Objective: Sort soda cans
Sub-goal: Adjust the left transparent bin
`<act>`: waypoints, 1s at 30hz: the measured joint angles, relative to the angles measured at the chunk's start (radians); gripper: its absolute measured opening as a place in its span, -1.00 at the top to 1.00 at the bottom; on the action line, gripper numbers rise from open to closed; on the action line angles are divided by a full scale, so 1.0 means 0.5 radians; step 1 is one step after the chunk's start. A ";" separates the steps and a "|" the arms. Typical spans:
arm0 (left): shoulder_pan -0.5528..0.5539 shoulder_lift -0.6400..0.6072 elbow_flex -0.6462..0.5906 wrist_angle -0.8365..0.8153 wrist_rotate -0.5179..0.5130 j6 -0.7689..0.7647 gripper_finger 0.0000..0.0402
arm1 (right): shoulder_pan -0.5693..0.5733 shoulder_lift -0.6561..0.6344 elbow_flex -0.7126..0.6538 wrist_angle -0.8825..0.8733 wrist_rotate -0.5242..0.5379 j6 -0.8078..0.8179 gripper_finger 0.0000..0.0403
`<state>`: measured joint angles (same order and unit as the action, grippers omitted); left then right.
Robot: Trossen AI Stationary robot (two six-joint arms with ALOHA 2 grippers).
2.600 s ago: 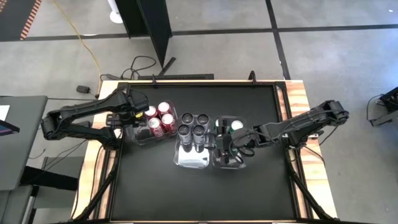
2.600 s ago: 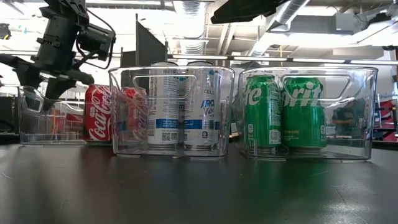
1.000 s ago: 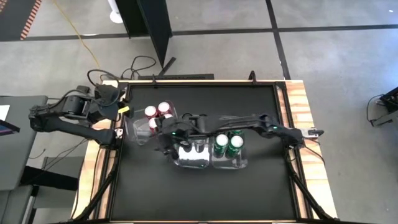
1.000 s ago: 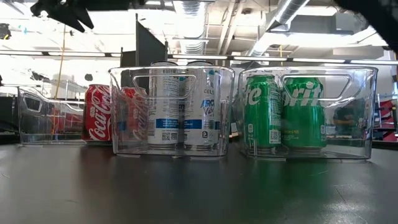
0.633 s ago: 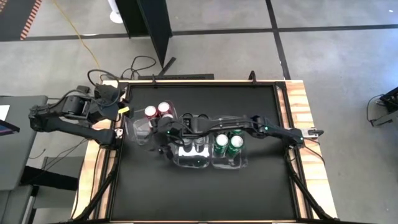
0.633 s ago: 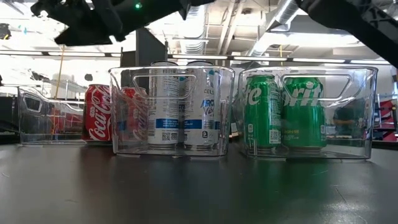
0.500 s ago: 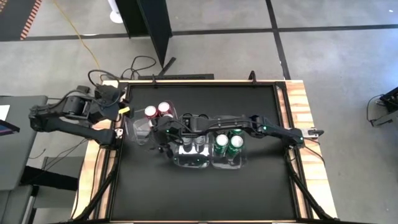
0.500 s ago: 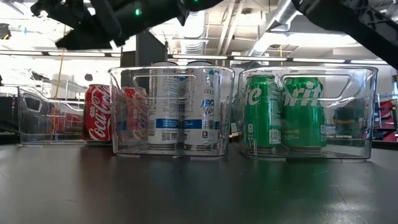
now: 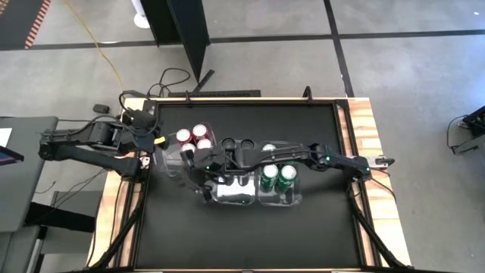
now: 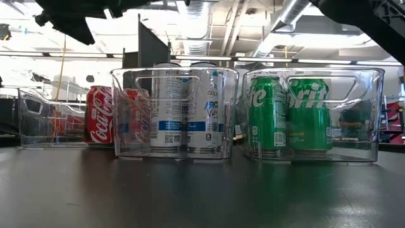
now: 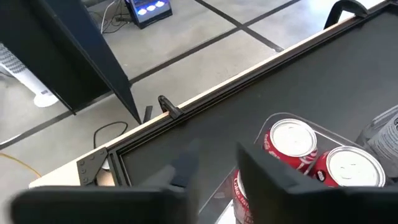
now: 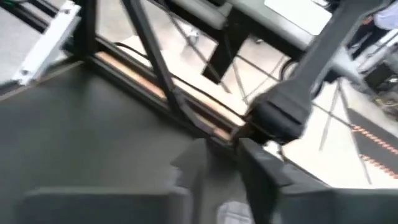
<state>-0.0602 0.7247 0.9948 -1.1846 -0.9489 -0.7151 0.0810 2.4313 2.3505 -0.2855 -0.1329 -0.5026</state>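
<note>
- Your right gripper [image 9: 198,168] reaches across to the red soda cans [image 9: 192,136] in the left bin [image 9: 168,168]; its fingers' state can't be told.
- Move away from the cans, toward the front of the table.
- Left gripper [image 9: 155,138] waits at the worktop [image 9: 227,227] edge, fingers apart, empty.

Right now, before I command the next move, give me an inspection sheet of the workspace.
Surface: black table top with a wooden rim.
Job's things: red cans in the left clear bin, silver cans in the middle bin, green cans in the right bin.
Clutter: nothing seen.
Grippers: left gripper beside the left bin; right gripper stretched across to it; neither visibly holds a can.
Cables: black cable and yellow cable on the floor.
Surroundings: grey floor, workshop ceiling pipes.
</note>
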 joint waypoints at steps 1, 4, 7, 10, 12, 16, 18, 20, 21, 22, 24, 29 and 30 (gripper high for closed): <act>0.000 -0.002 -0.005 -0.004 -0.001 0.000 0.62 | 0.012 -0.001 0.000 -0.010 0.000 0.015 0.47; 0.000 -0.003 -0.011 -0.026 -0.004 -0.001 0.92 | 0.049 0.014 -0.003 -0.048 0.001 0.096 0.82; -0.001 -0.002 -0.012 -0.034 -0.005 -0.010 0.97 | 0.080 0.048 -0.002 -0.033 0.007 0.172 0.95; -0.001 0.000 -0.012 -0.100 -0.005 -0.066 0.99 | 0.117 0.080 -0.014 -0.028 0.059 0.268 0.93; -0.001 0.005 -0.012 -0.153 -0.006 -0.100 0.99 | 0.139 0.110 -0.022 0.019 0.145 0.308 0.95; -0.001 -0.006 -0.012 -0.191 0.004 -0.135 0.99 | 0.183 0.218 -0.027 0.059 0.300 0.385 0.98; -0.001 -0.007 -0.012 -0.201 0.028 -0.160 0.99 | 0.206 0.252 -0.035 0.034 0.425 0.396 0.98; -0.001 -0.008 -0.012 -0.231 0.076 -0.189 0.99 | 0.218 0.305 -0.024 0.137 0.556 0.398 0.98; -0.001 -0.007 -0.012 -0.236 0.090 -0.192 0.99 | 0.223 0.316 -0.026 0.129 0.624 0.399 0.98; -0.001 -0.006 -0.012 -0.237 0.101 -0.195 0.99 | 0.228 0.337 -0.027 0.155 0.657 0.399 0.98; -0.001 -0.006 -0.012 -0.240 0.109 -0.195 0.99 | 0.225 0.382 -0.026 0.245 0.670 0.414 0.98; -0.001 0.005 -0.012 -0.256 0.161 -0.202 0.99 | 0.195 0.428 -0.025 0.264 0.783 0.498 0.98; -0.001 0.005 -0.012 -0.261 0.162 -0.202 0.99 | 0.195 0.434 -0.027 0.267 0.826 0.490 0.98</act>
<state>-0.0605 0.7273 0.9890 -1.3153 -0.8679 -0.8162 0.1783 2.6483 2.3371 -0.1521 0.2799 -0.2578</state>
